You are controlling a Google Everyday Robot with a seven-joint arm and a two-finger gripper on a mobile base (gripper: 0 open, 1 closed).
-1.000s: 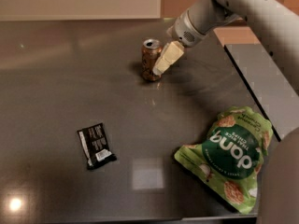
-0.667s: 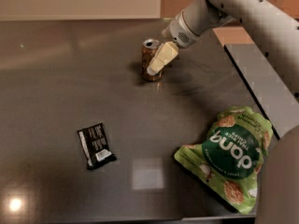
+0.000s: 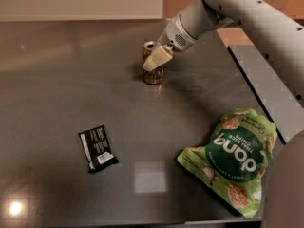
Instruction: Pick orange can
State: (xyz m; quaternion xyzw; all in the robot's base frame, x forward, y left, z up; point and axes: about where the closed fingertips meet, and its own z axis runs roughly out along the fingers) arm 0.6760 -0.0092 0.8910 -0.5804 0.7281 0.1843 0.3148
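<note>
Orange can (image 3: 154,75) stands upright on the grey table (image 3: 57,80), right at the gripper (image 3: 156,60), which overlaps its upper side; whether the gripper has closed on it cannot be told; the reach looks done, the lift not yet, since the can rests on the surface; green chip bag (image 3: 235,163) and black wrapper (image 3: 97,148) lie well apart from the gripper.

Green chip bag (image 3: 232,163), small black wrapper (image 3: 98,148) well apart, glossy grey table (image 3: 61,94)
</note>
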